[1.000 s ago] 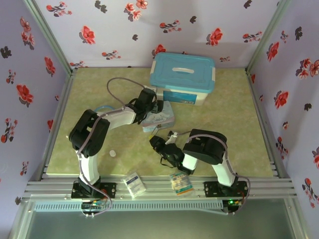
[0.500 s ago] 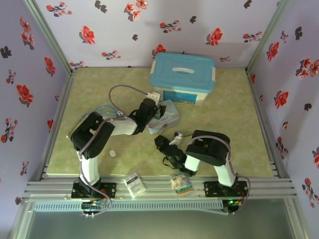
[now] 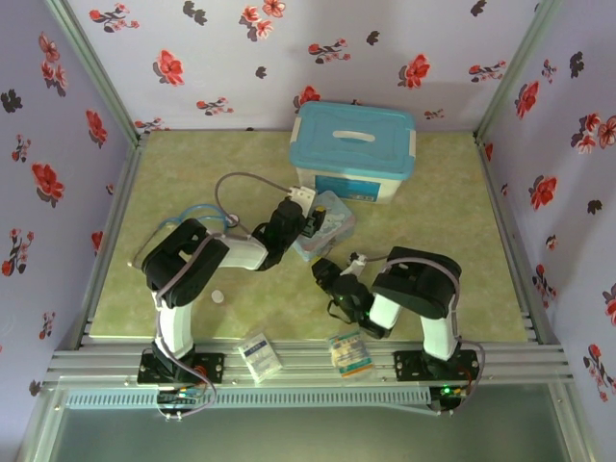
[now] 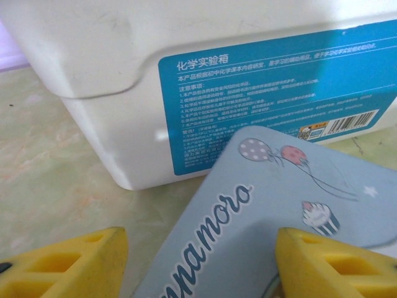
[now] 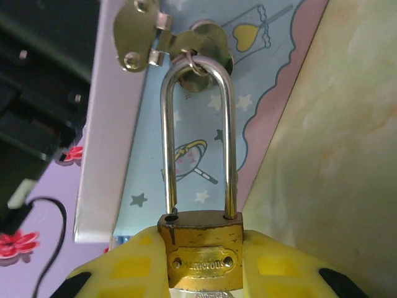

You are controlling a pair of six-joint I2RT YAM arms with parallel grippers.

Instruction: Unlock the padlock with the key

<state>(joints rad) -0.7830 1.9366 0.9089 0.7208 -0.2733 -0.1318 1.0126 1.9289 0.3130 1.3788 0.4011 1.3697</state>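
The pale-blue cartoon tin (image 3: pixel 327 221) has shifted right; the right gripper (image 5: pixel 200 276) clamps the light, stiff brass padlock (image 5: pixel 200 247) by its body.

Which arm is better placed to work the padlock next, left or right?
Right. The right gripper clamps the padlock body, shackle through the hasp; the left gripper straddles the tin.

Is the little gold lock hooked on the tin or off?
Hooked on: the padlock's silver loop passes through the latch on the tin.
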